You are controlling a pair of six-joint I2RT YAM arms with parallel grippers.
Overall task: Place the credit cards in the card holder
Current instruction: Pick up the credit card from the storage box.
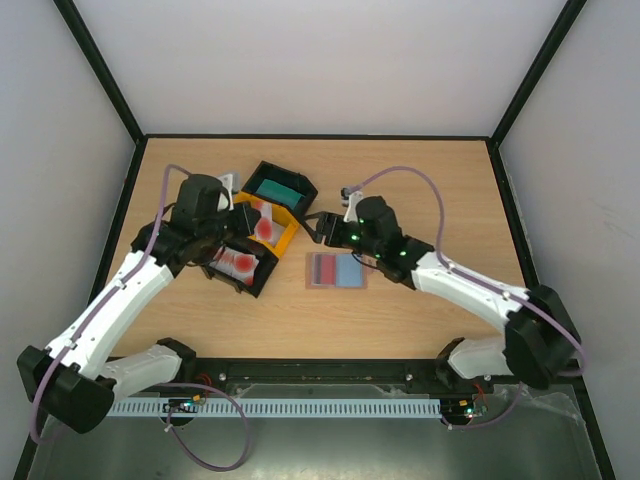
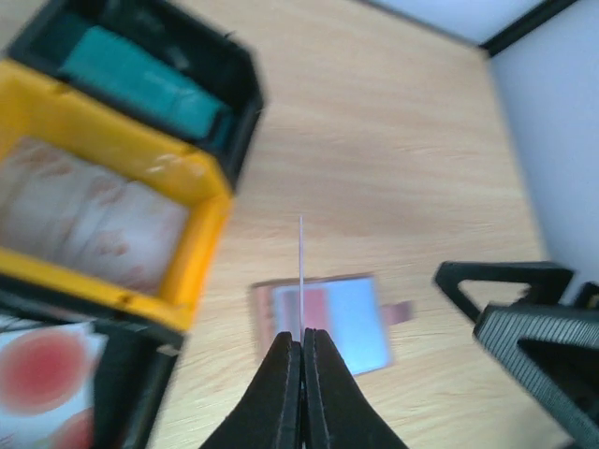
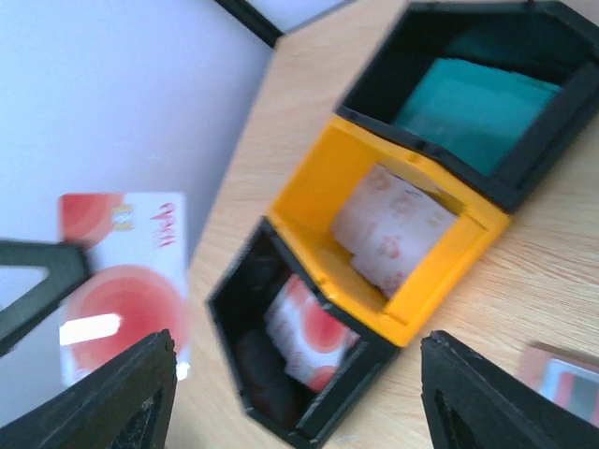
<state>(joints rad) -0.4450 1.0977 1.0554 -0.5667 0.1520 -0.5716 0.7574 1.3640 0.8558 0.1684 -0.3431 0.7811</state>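
My left gripper (image 2: 302,341) is shut on a red-and-white credit card (image 3: 126,281), seen edge-on as a thin white line (image 2: 300,271) and held in the air over the table. In the top view this gripper (image 1: 230,254) is above the yellow tray. The brown card holder (image 1: 337,271) lies flat on the table, with red and blue faces showing on it (image 2: 328,323). My right gripper (image 1: 325,228) is open wide and empty (image 3: 299,412), just beyond the holder and facing the trays.
Three open trays stand in a diagonal row left of the holder. A black one (image 1: 283,172) holds teal cards (image 3: 477,103). A yellow one (image 1: 287,237) holds pale cards (image 3: 388,229). A near black one (image 1: 252,286) holds red-and-white cards (image 3: 304,332). Walls enclose the table.
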